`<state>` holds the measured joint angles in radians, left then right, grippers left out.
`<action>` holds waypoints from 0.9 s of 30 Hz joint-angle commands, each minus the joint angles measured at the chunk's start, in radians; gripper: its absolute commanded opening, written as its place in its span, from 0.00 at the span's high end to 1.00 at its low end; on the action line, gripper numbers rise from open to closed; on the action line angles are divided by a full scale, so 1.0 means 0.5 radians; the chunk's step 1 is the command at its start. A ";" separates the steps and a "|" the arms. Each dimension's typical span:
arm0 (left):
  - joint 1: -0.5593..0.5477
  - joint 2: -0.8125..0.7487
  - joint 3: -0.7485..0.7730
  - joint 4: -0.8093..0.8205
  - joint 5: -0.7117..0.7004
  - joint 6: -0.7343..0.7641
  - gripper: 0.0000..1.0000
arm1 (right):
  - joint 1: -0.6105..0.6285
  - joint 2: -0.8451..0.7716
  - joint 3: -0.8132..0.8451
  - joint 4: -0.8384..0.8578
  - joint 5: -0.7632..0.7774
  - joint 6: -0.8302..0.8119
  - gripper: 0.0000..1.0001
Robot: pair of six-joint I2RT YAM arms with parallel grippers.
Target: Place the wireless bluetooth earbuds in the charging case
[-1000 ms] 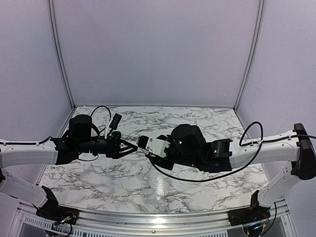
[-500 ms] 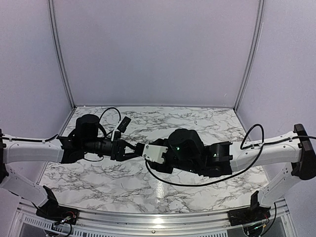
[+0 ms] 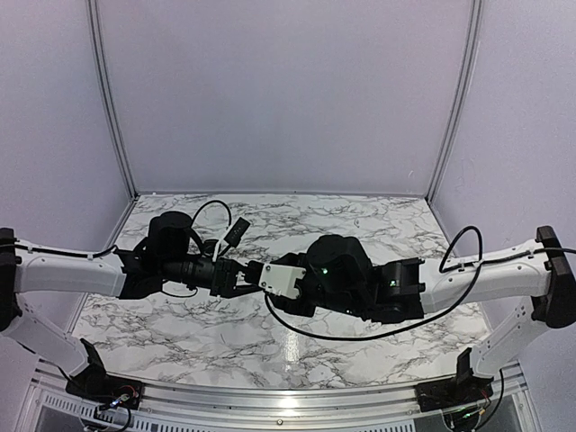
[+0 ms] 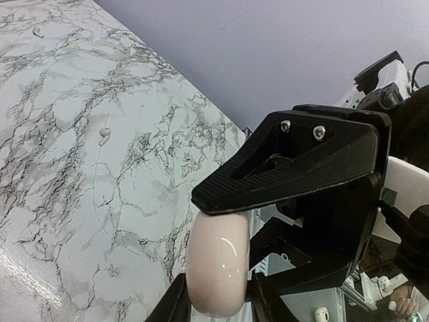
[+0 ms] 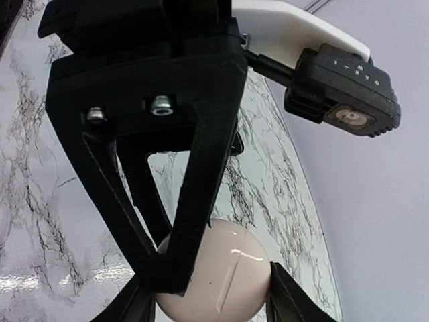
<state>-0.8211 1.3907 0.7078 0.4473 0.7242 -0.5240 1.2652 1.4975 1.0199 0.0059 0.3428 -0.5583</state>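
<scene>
Left gripper [image 4: 218, 308] and right gripper [image 5: 209, 310] both pinch the closed-looking charging case [image 4: 216, 265], mid-air. Two pale earbud-like bits [image 4: 104, 136] on table [image 4: 67, 215], 10 o'clock; opening, both insertions remain.

White shells cover the left arm [image 3: 63, 273] and right arm [image 3: 486, 274], with fat black joints between them. A thin black cable [image 3: 211, 209] loops off each. The left hand [image 3: 239, 275] and right hand [image 3: 256, 270] are matte black, their wedge-shaped fingers [image 4: 295, 168] each fixed by two silver screws [image 4: 286, 125]. A green light [image 3: 322, 267] glows on the right arm.
</scene>
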 commanded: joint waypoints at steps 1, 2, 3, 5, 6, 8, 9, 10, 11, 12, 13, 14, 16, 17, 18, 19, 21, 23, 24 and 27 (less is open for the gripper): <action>-0.015 0.036 0.058 0.131 0.018 -0.052 0.69 | 0.025 -0.041 0.099 0.007 0.018 -0.009 0.55; -0.016 0.045 0.048 0.163 0.023 -0.073 0.69 | 0.025 -0.041 0.100 0.005 0.011 -0.005 0.55; -0.017 0.051 0.046 0.188 0.024 -0.087 0.69 | 0.025 -0.041 0.101 0.004 0.004 -0.004 0.55; -0.020 0.067 0.046 0.221 0.024 -0.112 0.70 | 0.025 -0.035 0.106 0.004 -0.003 -0.004 0.55; -0.018 0.073 0.046 0.231 0.024 -0.116 0.70 | 0.025 -0.032 0.108 0.001 -0.004 -0.006 0.55; -0.023 0.081 0.047 0.248 0.026 -0.125 0.71 | 0.025 -0.034 0.105 0.005 0.001 -0.004 0.55; -0.023 0.085 0.050 0.250 0.029 -0.125 0.73 | 0.025 -0.034 0.105 0.004 0.005 -0.005 0.55; -0.025 0.089 0.050 0.253 0.030 -0.127 0.74 | 0.025 -0.034 0.102 0.004 0.013 -0.005 0.55; -0.025 0.092 0.050 0.254 0.032 -0.127 0.75 | 0.025 -0.034 0.099 0.006 0.018 -0.003 0.55; -0.024 0.097 0.050 0.256 0.035 -0.127 0.76 | 0.025 -0.034 0.101 0.008 0.027 -0.002 0.55; -0.025 0.096 0.050 0.259 0.036 -0.127 0.78 | 0.025 -0.032 0.100 0.007 0.031 -0.002 0.55; -0.024 0.099 0.050 0.259 0.036 -0.126 0.79 | 0.025 -0.034 0.099 0.008 0.032 -0.002 0.55; -0.028 0.100 0.047 0.265 0.029 -0.126 0.82 | 0.025 -0.036 0.096 0.012 0.038 0.004 0.55; -0.026 0.102 0.046 0.267 0.030 -0.118 0.84 | 0.025 -0.037 0.093 0.014 0.037 0.004 0.55; -0.027 0.097 0.044 0.272 0.026 -0.116 0.86 | 0.025 -0.040 0.088 0.020 0.041 0.006 0.55; -0.028 0.094 0.038 0.276 0.018 -0.113 0.88 | 0.025 -0.045 0.084 0.024 0.041 0.004 0.55; -0.027 0.089 0.035 0.287 0.006 -0.108 0.91 | 0.025 -0.049 0.080 0.025 0.042 0.005 0.54; -0.028 0.074 0.026 0.292 -0.008 -0.089 0.95 | 0.025 -0.057 0.080 0.025 0.031 0.019 0.40; -0.027 0.059 0.017 0.295 -0.017 -0.060 0.97 | 0.025 -0.073 0.078 0.028 0.020 0.043 0.36; -0.027 -0.022 -0.037 0.296 -0.073 0.054 0.99 | 0.011 -0.161 0.034 0.065 -0.106 0.108 0.32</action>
<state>-0.8295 1.4303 0.7074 0.5465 0.7177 -0.5728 1.2671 1.4891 1.0214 -0.0002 0.3492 -0.5472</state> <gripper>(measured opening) 0.229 0.659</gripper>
